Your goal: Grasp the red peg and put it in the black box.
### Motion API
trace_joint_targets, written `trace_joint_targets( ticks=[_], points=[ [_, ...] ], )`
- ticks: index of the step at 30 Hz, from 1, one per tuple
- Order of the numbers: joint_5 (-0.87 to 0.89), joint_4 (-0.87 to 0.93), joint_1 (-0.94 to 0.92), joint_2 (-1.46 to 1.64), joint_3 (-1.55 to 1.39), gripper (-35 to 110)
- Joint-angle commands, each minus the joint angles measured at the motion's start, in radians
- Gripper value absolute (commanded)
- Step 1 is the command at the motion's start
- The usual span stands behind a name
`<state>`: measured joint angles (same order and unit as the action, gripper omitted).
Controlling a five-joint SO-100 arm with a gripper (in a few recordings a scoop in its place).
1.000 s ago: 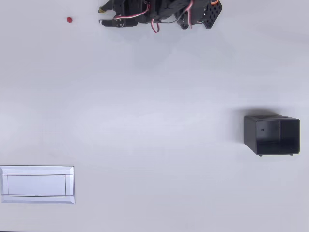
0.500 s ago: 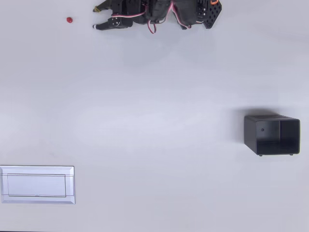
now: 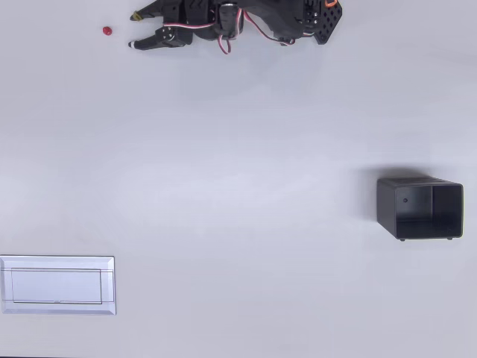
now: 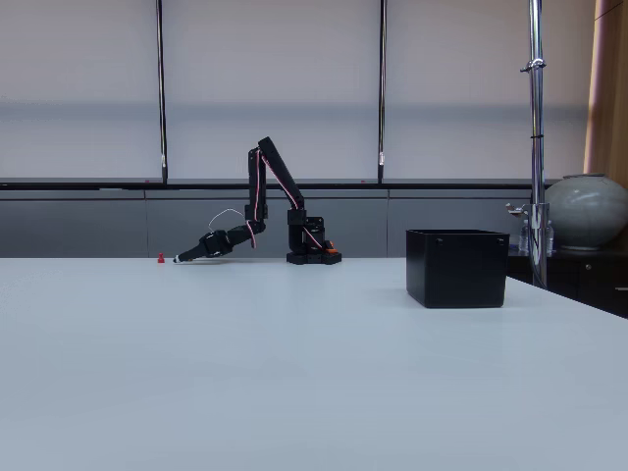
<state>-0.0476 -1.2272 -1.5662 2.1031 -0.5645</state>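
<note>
Nearest the fixed camera, the black box (image 4: 457,267) stands upright on the white surface (image 4: 294,373), open top up, at the right. In the overhead view it sits at the right edge (image 3: 419,208), hollow and with nothing in it, well apart from everything else; a flat white tray (image 3: 57,285) lies at the lower left.

Farther back, the arm reaches out low from its base toward the left, with the jaws (image 3: 134,30) spread open and holding nothing, the tips close above the surface.

The red peg (image 3: 107,31) rests on the surface near the far edge, just left of the open tips and roughly in line with the gap between them. In the fixed view it shows as a small red dot (image 4: 161,259) just beyond the fingertips. So the coming move looks like a short push straight left to bring the peg between the fingers before closing. The box lies far off to the right and nearer the camera.
</note>
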Motion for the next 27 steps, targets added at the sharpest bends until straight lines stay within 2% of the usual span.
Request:
trace_joint_targets(
  ticks=[1,11,27],
  points=[
    [0.008,-0.006,0.008,0.048,-0.107,21],
    [0.034,0.074,0.017,0.077,-0.212,21],
    [0.038,0.069,0.023,0.129,-0.285,21]
  ],
)
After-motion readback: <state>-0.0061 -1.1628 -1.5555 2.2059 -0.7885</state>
